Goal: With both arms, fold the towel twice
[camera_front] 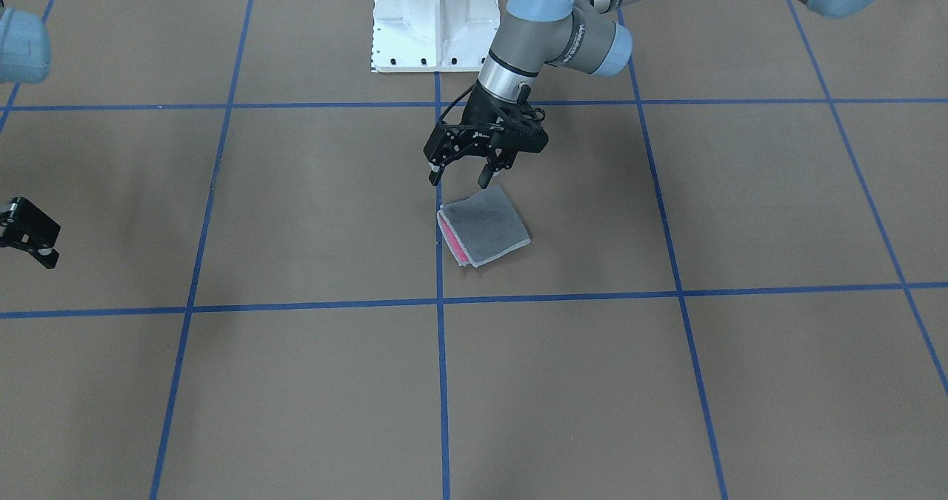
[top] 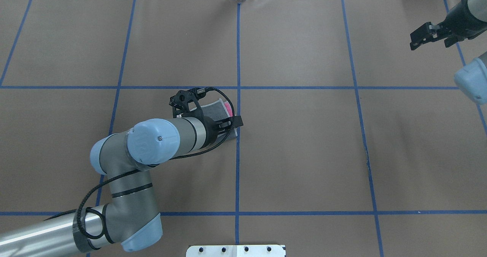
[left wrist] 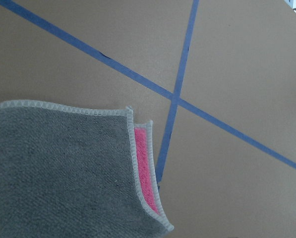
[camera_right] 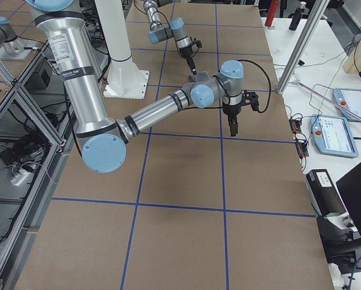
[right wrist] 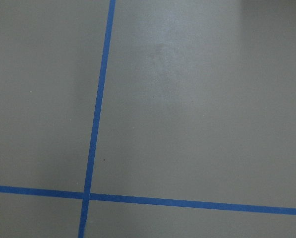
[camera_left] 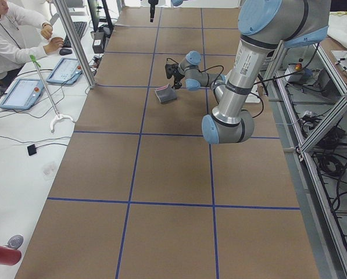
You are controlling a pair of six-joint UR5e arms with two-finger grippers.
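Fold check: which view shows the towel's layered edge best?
Left wrist-mounted: small grey-and-pink terry towel close up, pink layer showing beside stitched edging. Front-facing shows it whole but small; overhead, left arm hides most; side views tiny; right wrist none.

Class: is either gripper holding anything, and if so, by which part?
Nothing is held. The left gripper is open, not gripping the folded towel; the right gripper is empty too.

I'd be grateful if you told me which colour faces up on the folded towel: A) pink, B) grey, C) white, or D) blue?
B: the towel lies with a grey face up, and pink shows only as a thin strip between the layers along one edge.
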